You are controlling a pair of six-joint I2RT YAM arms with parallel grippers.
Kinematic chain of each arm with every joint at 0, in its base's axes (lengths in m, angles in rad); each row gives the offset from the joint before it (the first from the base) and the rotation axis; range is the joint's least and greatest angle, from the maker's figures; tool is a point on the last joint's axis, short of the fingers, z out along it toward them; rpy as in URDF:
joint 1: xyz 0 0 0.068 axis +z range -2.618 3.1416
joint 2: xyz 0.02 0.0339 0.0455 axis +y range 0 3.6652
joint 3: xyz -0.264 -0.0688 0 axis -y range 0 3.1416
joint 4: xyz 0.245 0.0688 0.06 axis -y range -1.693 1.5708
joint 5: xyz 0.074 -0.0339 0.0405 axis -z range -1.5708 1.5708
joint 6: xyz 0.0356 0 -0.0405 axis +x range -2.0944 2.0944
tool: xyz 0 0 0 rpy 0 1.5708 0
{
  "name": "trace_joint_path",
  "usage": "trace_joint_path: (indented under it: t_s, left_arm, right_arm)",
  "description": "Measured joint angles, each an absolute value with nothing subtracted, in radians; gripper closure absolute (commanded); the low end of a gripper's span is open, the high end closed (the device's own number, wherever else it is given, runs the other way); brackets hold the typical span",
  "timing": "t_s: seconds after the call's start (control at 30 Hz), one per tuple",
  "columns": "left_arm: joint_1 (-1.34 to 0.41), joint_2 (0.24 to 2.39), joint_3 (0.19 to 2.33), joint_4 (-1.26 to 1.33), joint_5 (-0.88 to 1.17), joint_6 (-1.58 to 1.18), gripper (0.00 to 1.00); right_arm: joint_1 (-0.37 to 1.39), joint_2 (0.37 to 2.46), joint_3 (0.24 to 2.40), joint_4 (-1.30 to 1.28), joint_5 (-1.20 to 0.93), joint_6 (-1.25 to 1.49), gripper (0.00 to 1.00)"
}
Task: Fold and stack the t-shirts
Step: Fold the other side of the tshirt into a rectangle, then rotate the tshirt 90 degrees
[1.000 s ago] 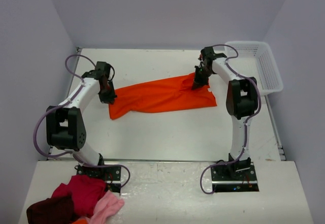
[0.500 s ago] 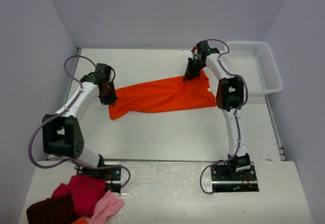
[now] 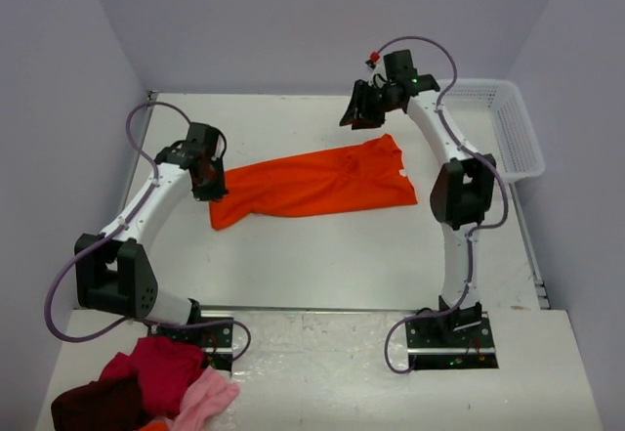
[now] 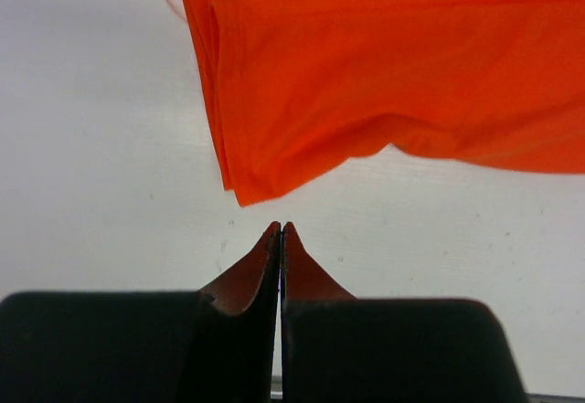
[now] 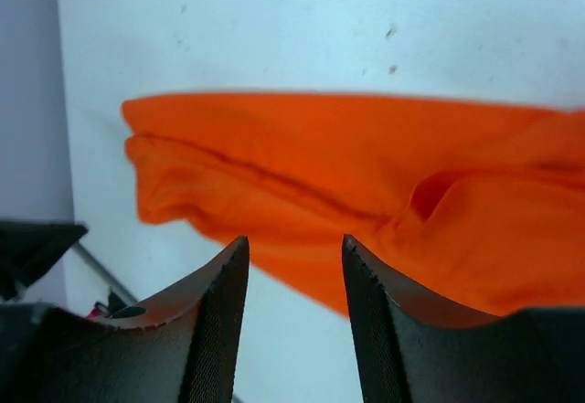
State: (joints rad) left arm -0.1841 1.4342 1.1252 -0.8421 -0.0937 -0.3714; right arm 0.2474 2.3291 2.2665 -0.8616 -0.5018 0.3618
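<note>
One bright orange t-shirt point(image 3: 312, 185) lies bunched lengthwise across the middle of the table, its small white neck label point(image 3: 401, 169) near the right end. My left gripper point(image 3: 213, 189) is shut with nothing in it at the shirt's left end. In the left wrist view its tips point(image 4: 281, 227) stop just short of the cloth's corner point(image 4: 247, 188). My right gripper point(image 3: 354, 110) hangs open and empty above the table, behind the shirt's right end. From the right wrist the shirt point(image 5: 366, 174) lies below and beyond the spread jaws point(image 5: 294, 243).
A white plastic basket point(image 3: 508, 128) stands at the back right corner. A pile of red, pink and maroon clothes point(image 3: 146, 382) lies on the near ledge at the bottom left. Walls close in the table on three sides.
My right gripper has let go of the shirt's right end, opened, and risen back towards the far wall. The shirt's end still lies rumpled. The left gripper has barely moved.
</note>
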Motion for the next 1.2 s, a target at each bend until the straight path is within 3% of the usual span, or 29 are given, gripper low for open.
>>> trace_joint_path:
  t_s: [0.07,0.1,0.13,0.27,0.47,1.2]
  left_arm:
    - [-0.185,1.461,1.184,-0.855,-0.11,-0.354,1.0]
    - [-0.185,1.481,1.221,-0.857,-0.114,-0.349,1.0]
    - [-0.184,1.508,1.264,-0.855,-0.115,-0.346,1.0]
    - [-0.185,1.636,1.414,-0.834,-0.061,-0.347,1.0]
    - [-0.185,1.856,1.531,-0.817,0.052,-0.358,1.0]
    - [-0.186,2.109,1.575,-0.84,0.06,-0.347,1.0]
  right_arm:
    - [0.248,2.165,2.138,-0.84,-0.512,0.388,0.6]
    - [0.248,2.076,2.064,-0.838,-0.52,0.402,0.71]
    - [0.249,2.002,1.998,-0.832,-0.521,0.41,1.0]
    - [0.29,1.81,1.754,-0.848,-0.465,0.427,1.0]
    - [0.335,1.916,1.59,-0.907,-0.363,0.426,1.0]
    - [0.334,2.177,1.731,-0.962,-0.33,0.421,1.0]
